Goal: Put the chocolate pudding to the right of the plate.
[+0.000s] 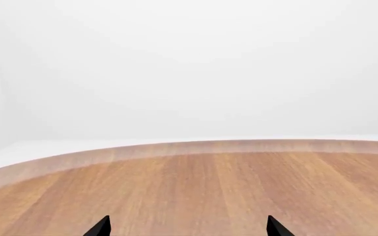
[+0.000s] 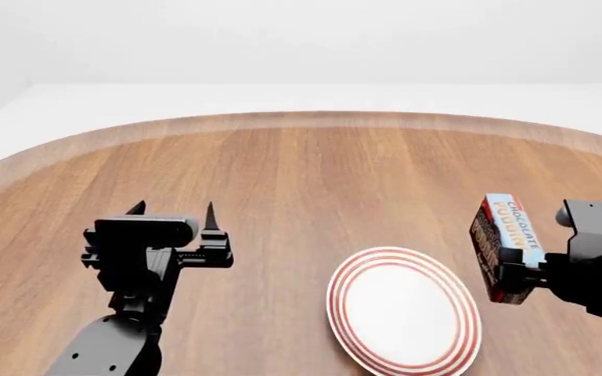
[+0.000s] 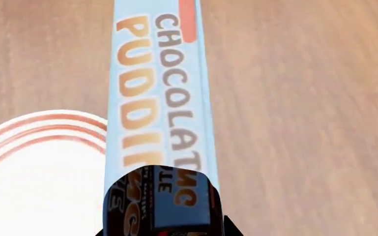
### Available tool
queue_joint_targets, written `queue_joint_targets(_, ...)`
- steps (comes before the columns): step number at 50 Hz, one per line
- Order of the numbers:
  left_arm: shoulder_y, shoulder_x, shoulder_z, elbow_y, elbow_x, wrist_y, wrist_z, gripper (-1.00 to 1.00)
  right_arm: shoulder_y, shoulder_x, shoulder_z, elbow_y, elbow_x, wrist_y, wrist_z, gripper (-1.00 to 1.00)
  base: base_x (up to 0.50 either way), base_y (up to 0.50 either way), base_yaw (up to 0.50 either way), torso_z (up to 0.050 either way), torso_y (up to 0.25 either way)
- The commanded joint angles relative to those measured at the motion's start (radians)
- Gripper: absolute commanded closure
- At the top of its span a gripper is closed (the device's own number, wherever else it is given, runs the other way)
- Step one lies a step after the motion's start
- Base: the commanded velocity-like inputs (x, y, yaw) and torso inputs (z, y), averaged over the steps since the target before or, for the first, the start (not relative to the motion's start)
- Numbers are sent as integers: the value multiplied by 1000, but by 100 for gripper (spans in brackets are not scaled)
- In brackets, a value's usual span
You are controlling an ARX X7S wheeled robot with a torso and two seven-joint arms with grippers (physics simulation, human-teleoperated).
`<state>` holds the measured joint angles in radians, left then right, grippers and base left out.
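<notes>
Item count, head view:

- One round white plate with concentric red rings (image 2: 403, 315), at 5 o'clock on the surface.
- One small rectangular chocolate pudding carton, dark brown with light blue edge (image 2: 506, 247), at 3 o'clock of the plate.
- One round wooden tabletop (image 2: 311, 180).
- Two black robot arms with grippers: left gripper (image 2: 172, 210) at 8 o'clock, right gripper (image 2: 531, 262) at 4 o'clock.

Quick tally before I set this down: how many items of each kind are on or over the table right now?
Cartons: 1, the chocolate pudding, held in the right end effector
Plates: 1, the plate on the table
Total: 2 items
</notes>
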<state>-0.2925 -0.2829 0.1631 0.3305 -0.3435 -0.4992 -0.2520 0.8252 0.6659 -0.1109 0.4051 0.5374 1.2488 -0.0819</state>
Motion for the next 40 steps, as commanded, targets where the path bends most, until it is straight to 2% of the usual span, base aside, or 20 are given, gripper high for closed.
queue_joint_targets(1, 5, -2, 2, -10, -2, 14, -1, -100, -2, 11, 6, 91, -33, -49, 5, 100, 0, 0, 0, 0, 0)
queue_joint_targets(14, 12, -5, 5, -20, -6, 26, -2, -100, -14, 22, 9, 151, -61, -77, 34, 100, 0, 0, 0, 0, 0)
queue_joint_targets(40, 19, -11, 13, -28, -11, 39, -8, -100, -65, 49, 16, 135, -71, -91, 57, 100, 0, 0, 0, 0, 0)
